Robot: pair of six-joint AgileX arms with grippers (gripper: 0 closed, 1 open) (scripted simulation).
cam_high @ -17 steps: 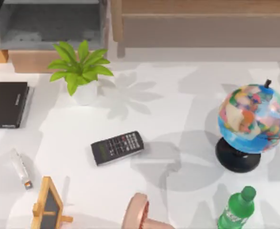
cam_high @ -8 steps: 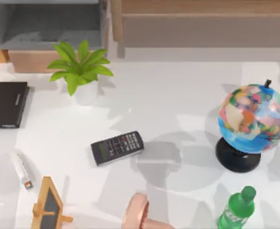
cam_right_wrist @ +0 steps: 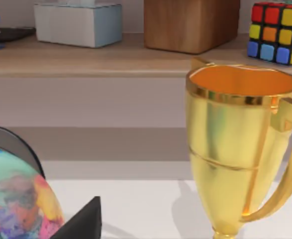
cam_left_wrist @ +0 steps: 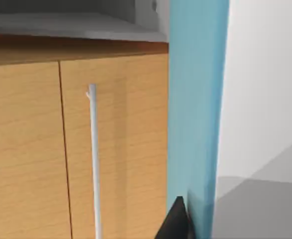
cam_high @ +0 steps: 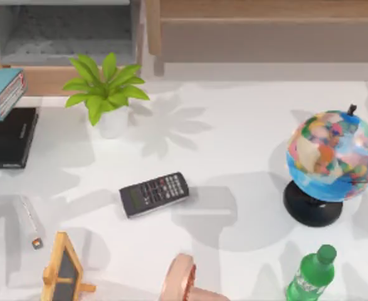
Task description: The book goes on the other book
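Note:
The book (cam_high: 2,93), teal with white page edges and a reddish stripe, hangs at the table's far left over the back edge of the other book (cam_high: 8,138), a flat black hardcover lying on the table. In the left wrist view the teal cover (cam_left_wrist: 198,114) runs as an upright strip. My left gripper (cam_left_wrist: 193,224) is shut on it, one dark fingertip (cam_left_wrist: 177,221) resting against the cover. A dark fingertip (cam_right_wrist: 81,221) of my right gripper shows beside the globe (cam_right_wrist: 16,204), away from both books.
A potted plant (cam_high: 106,88) stands right of the books and a wooden cabinet (cam_high: 64,37) behind them. A calculator (cam_high: 154,194), white tube (cam_high: 28,221), small chalkboard (cam_high: 63,269), globe (cam_high: 333,160) and green bottle (cam_high: 310,274) dot the table. A gold trophy (cam_right_wrist: 240,144) stands near my right gripper.
The teal book has come into the top view at the far left, above the black book's back edge. Shadows on the table have shifted.

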